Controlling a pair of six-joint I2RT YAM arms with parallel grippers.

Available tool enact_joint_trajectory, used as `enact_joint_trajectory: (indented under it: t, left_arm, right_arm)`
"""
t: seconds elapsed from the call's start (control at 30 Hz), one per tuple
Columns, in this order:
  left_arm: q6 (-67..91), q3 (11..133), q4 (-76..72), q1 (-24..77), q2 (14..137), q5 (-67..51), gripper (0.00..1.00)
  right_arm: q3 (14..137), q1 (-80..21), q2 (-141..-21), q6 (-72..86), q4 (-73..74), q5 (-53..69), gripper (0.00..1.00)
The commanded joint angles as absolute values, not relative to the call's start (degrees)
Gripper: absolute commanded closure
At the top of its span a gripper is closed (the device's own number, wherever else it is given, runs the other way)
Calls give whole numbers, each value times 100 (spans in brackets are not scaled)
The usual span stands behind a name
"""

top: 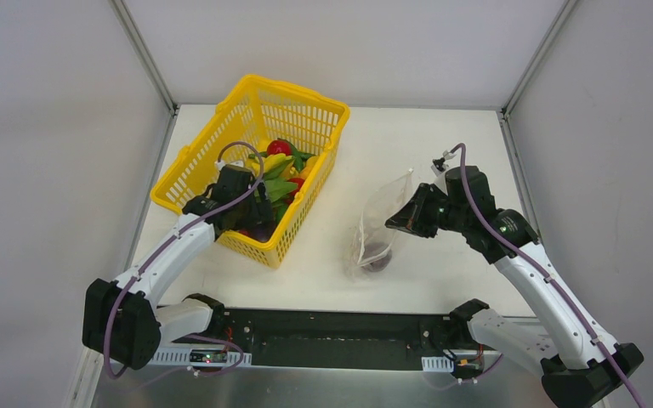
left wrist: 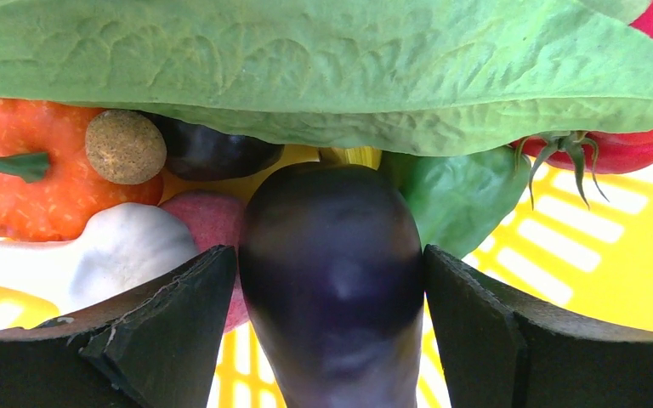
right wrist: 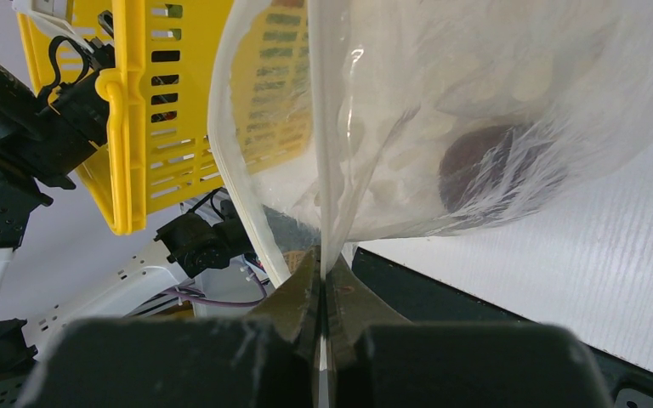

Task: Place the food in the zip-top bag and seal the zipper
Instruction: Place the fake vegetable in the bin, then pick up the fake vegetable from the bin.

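We judged ourselves mid-pick: our left gripper (left wrist: 330,259) straddled the eggplant (left wrist: 332,331), jaws apart, needing to close next, while our right gripper (right wrist: 323,265) clamped the zip-top bag (right wrist: 476,102) by its edge.

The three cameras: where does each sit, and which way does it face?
Top external: above and behind the bases, looking down on yellow basket, zip-top bag, left arm, right arm.
Left wrist: at the basket, facing food; the left gripper flanks an eggplant.
Right wrist: facing the bag pinched by the right gripper; left arm at left.
Shared: top and right wrist show bag, basket.
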State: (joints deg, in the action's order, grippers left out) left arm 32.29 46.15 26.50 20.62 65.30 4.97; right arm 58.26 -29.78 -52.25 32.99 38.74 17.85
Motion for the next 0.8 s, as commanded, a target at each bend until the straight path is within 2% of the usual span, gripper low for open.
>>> enact_joint_trajectory:
  t: [0.0, 0.2, 0.27, 0.33, 0.53, 0.77]
  left_arm:
    - [2993, 4761, 3148, 2048, 6787, 376, 18]
    - [2935, 4764, 3243, 2049, 7214, 196, 17]
    - [2887, 4747, 3243, 2048, 7262, 157, 20]
    - [2846, 4768, 3306, 2048, 7287, 120, 29]
    - [2799, 4803, 3455, 2048, 6789, 268, 64]
    - [2710, 4990, 3666, 2048, 5964, 586, 93]
  right_arm:
    - [6007, -3020, -5157, 3339, 3752, 1796, 100]
    - [6003, -3019, -5152, 3348, 3759, 1767, 100]
    - [6002, -3027, -5151, 3357, 3755, 1767, 100]
    - [6011, -3024, -5163, 3357, 3757, 1750, 100]
    - [5994, -3038, -5171, 3375, 3752, 1749, 100]
    - [5969, -3041, -5184, 3408, 3710, 1749, 100]
